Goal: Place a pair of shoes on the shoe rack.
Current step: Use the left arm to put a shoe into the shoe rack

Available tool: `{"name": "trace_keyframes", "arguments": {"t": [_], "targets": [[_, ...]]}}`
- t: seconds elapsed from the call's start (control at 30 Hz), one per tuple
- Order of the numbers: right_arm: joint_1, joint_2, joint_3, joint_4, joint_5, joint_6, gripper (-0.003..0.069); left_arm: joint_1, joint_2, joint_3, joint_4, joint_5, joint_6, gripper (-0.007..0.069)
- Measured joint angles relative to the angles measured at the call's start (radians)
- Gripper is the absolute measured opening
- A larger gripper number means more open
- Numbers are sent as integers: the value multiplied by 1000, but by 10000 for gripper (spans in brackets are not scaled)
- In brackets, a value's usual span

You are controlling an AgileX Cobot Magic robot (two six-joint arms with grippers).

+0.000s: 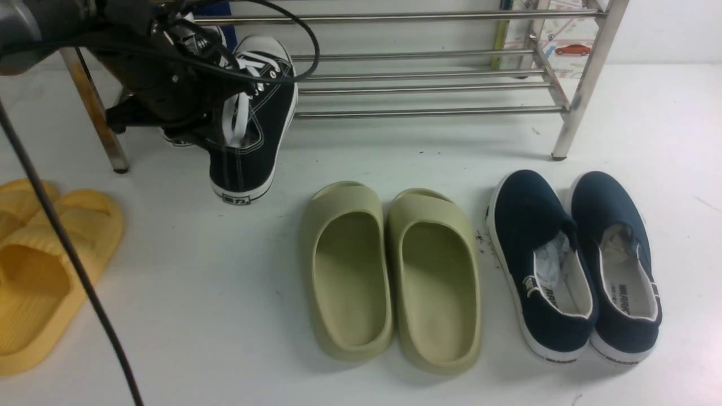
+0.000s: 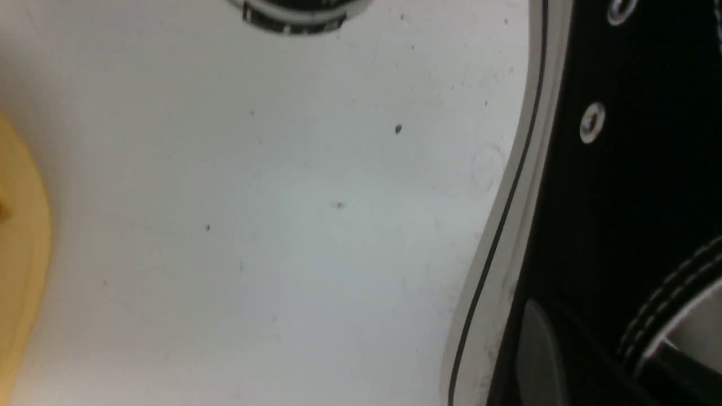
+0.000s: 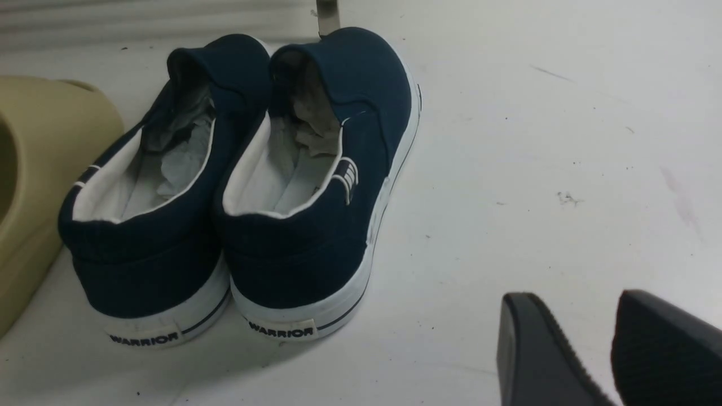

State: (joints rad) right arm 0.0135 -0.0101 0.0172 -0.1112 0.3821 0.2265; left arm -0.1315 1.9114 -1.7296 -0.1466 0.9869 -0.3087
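Note:
The steel shoe rack stands at the back. One black sneaker is tilted, its white toe cap up over the rack's lower bars and its heel low by the floor. My left gripper is shut on its side wall. In the left wrist view this sneaker fills one side, with one finger outside the canvas and the other inside the opening. The second sneaker is mostly hidden behind the left arm; its heel shows in the left wrist view. My right gripper is open and empty over the floor.
Olive-green slides lie mid-floor and navy slip-ons to their right, also in the right wrist view. Yellow slides lie at the near left. A black cable hangs across them. The rack's left leg is rust-stained.

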Motion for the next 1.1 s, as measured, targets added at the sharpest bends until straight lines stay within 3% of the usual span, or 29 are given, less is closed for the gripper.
{"name": "trace_keyframes", "arguments": {"t": [0.37,0.67,0.9,1.1], "targets": [[0,0,0,0,0,0,246,16,208,-296,5,20,0,-13],[0,0,0,0,0,0,246,16,277,-357,43,14,2,-3],[0,0,0,0,0,0,246,16,276,-368,47,-44,3,90],[0,0,0,0,0,0,246,16,262,-368,42,-16,3,218]]}}
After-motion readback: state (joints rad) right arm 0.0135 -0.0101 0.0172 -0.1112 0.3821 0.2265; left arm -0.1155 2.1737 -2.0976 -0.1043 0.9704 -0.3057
